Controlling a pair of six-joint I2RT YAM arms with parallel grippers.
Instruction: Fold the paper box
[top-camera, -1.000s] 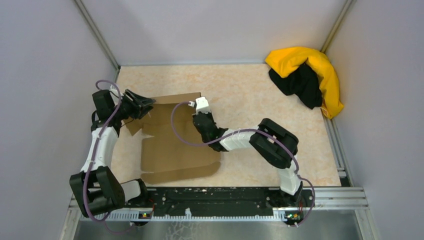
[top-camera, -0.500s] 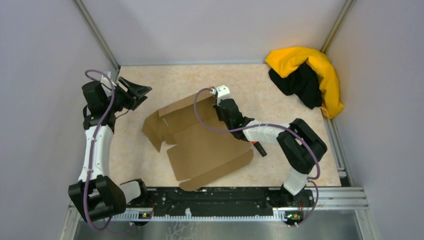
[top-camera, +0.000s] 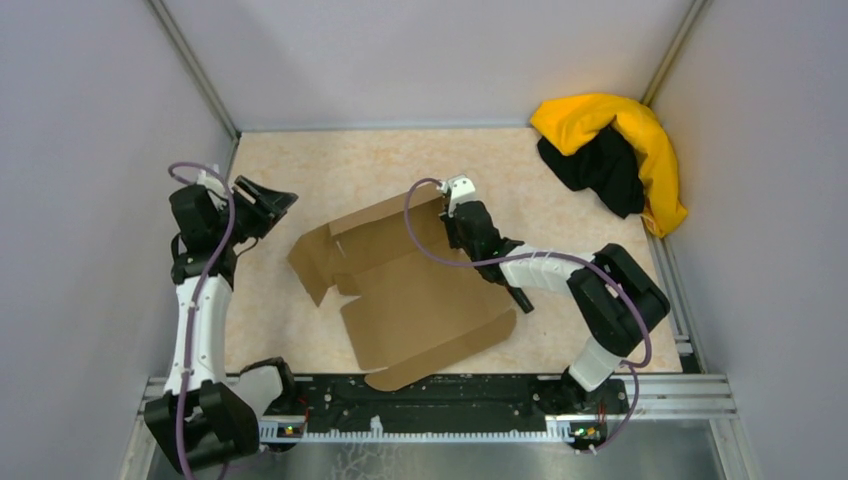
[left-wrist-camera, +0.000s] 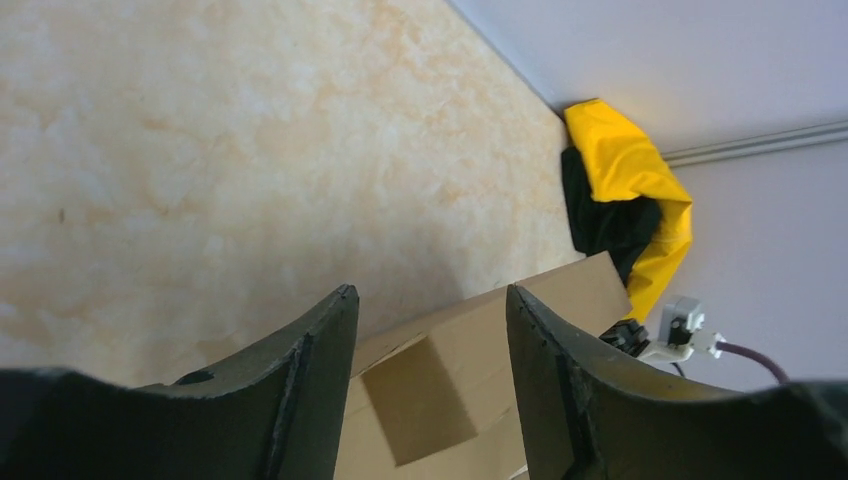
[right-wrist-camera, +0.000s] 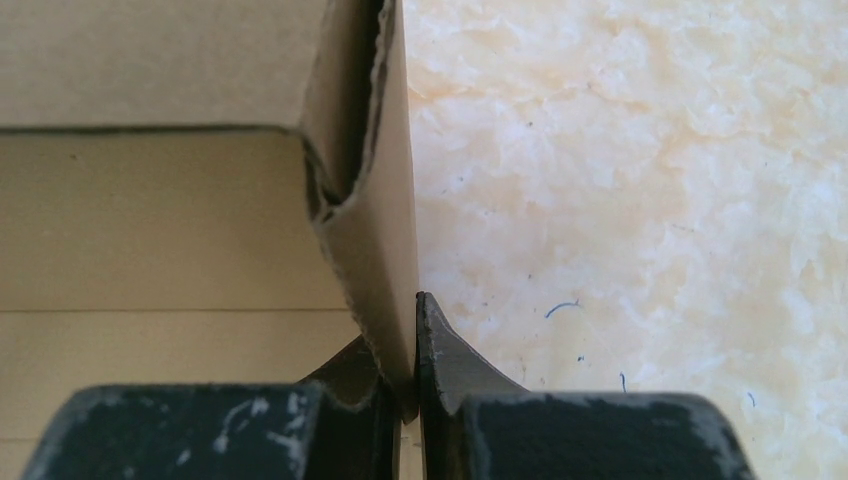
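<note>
The paper box (top-camera: 415, 290) is a brown die-cut cardboard sheet with flaps, lying turned on the table's middle. My right gripper (top-camera: 455, 212) is shut on its far right flap; in the right wrist view the flap (right-wrist-camera: 375, 190) stands upright, pinched between the jaws of my right gripper (right-wrist-camera: 412, 345). My left gripper (top-camera: 272, 203) is open and empty, held left of the sheet and apart from it. In the left wrist view my left gripper (left-wrist-camera: 430, 300) frames the far flap of the box (left-wrist-camera: 470, 370) between its spread fingers.
A yellow-and-black cloth heap (top-camera: 612, 155) lies in the far right corner, also in the left wrist view (left-wrist-camera: 625, 210). Grey walls close the table on three sides. A metal rail (top-camera: 440, 395) runs along the near edge.
The right gripper has dragged the sheet to the right and turned it. The left gripper has moved only a little.
</note>
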